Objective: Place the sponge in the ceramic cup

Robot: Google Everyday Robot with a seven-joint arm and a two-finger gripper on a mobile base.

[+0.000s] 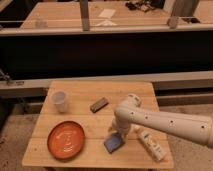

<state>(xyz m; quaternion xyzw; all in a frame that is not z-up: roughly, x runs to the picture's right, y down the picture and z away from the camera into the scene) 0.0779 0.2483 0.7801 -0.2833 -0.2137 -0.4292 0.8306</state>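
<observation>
The blue sponge point(114, 143) lies flat on the wooden table point(85, 95), near its front edge and right of centre. My gripper point(115, 131) hangs at the end of the white arm, right over the sponge's far edge and close to touching it. The whitish ceramic cup point(60, 101) stands upright near the table's left edge, well apart from the gripper.
An orange plate point(66, 139) sits at the front left. A dark grey-brown block point(99, 104) lies near the table's middle. A white bottle point(150, 144) lies on its side at the front right, under my arm. Behind the table runs a rail and a workbench.
</observation>
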